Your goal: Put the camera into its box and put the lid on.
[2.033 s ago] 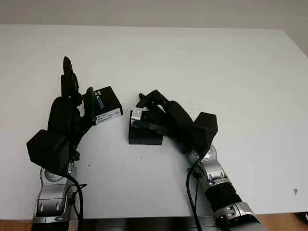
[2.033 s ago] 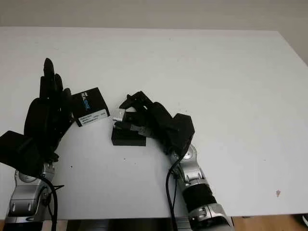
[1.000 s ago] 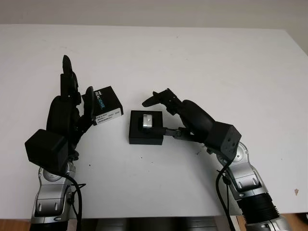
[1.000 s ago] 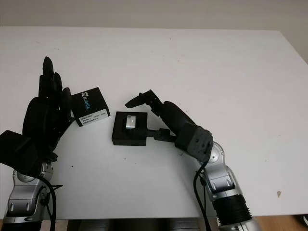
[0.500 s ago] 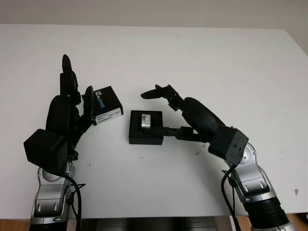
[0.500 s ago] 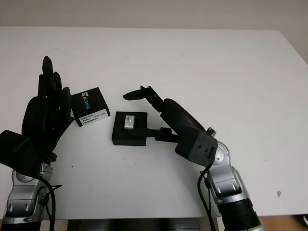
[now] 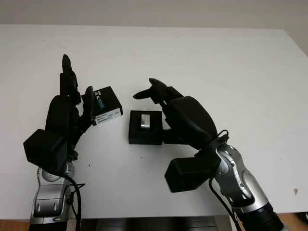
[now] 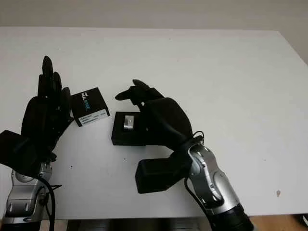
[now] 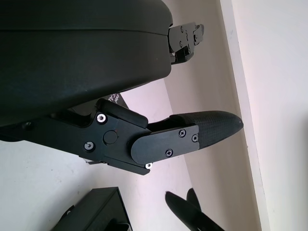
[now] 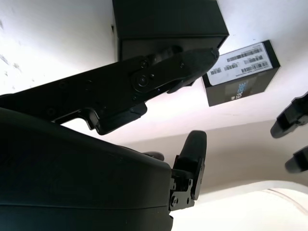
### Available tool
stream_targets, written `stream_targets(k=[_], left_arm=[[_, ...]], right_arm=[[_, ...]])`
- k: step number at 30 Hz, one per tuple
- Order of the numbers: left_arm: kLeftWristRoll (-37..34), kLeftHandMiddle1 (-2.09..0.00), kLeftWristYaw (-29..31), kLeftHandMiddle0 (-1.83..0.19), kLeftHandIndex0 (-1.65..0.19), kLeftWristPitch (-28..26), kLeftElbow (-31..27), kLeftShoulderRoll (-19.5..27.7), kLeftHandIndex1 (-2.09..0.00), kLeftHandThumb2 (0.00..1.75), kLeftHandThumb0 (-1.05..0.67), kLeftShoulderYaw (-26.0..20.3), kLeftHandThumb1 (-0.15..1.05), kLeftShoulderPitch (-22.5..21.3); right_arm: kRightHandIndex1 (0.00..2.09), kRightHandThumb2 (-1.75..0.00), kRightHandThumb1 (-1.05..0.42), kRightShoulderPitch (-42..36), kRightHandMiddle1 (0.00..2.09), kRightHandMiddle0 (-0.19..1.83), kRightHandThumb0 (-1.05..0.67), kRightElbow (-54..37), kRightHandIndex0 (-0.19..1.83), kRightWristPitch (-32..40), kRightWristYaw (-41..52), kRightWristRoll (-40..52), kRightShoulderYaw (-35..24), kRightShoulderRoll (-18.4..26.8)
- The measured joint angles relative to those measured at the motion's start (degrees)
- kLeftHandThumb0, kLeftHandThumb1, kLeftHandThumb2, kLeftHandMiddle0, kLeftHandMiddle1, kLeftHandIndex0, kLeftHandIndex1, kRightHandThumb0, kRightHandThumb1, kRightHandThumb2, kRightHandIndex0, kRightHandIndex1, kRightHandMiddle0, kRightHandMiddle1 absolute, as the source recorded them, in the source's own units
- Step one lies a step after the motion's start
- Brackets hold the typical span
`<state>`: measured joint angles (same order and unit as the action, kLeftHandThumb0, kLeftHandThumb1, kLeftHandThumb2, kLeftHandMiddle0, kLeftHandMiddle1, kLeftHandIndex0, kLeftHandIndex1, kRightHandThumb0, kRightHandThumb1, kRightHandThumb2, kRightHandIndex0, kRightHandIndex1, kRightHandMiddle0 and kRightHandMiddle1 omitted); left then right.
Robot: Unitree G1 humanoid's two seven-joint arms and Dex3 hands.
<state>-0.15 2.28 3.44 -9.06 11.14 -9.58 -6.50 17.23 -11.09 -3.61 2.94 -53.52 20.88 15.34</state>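
Note:
The black box [image 7: 144, 134] stands open at the table's middle, and the silver camera [image 7: 145, 120] lies inside it. Its black lid [image 7: 107, 106], with a white label, sits tilted just left of the box. My right hand [image 7: 156, 108] is open, raised over the box's right side with its fingers reaching past the far edge. On the lid's left is my open left hand [image 7: 76, 91], fingers pointing away from me; whether it touches the lid I cannot tell. The right wrist view has the box [image 10: 168, 19] and the lid [image 10: 240, 79] beyond the hand's fingers.
The white table [image 7: 216, 62] stretches bare to the back and right. Its front edge runs just below both forearms. A wall meets the table's far edge.
The right hand let the camera go into the box, drew back to the right, then lifted and swung over the box's right side. Left hand and lid have not moved.

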Motion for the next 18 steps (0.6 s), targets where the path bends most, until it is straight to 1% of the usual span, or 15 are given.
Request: stream_targets(k=[9,18], left_arm=[[0.0,0.0,-0.01,0.19,0.19,0.24,0.07,0.01,0.0,0.65,-0.72,0.0,1.05,-0.01],[-0.01,0.0,-0.04,0.19,0.19,0.26,0.63,0.0,0.0,0.65,-0.73,-0.01,1.05,-0.02]], right_arm=[[0.22,-0.04,-0.89,1.1,1.15,0.13,-0.74,-0.96,0.28,3.74,3.94,-6.48,3.06,-0.56],[0.24,-0.06,-0.9,1.38,1.12,0.15,-0.74,-1.42,0.29,5.67,5.98,-8.72,3.22,-0.49]])
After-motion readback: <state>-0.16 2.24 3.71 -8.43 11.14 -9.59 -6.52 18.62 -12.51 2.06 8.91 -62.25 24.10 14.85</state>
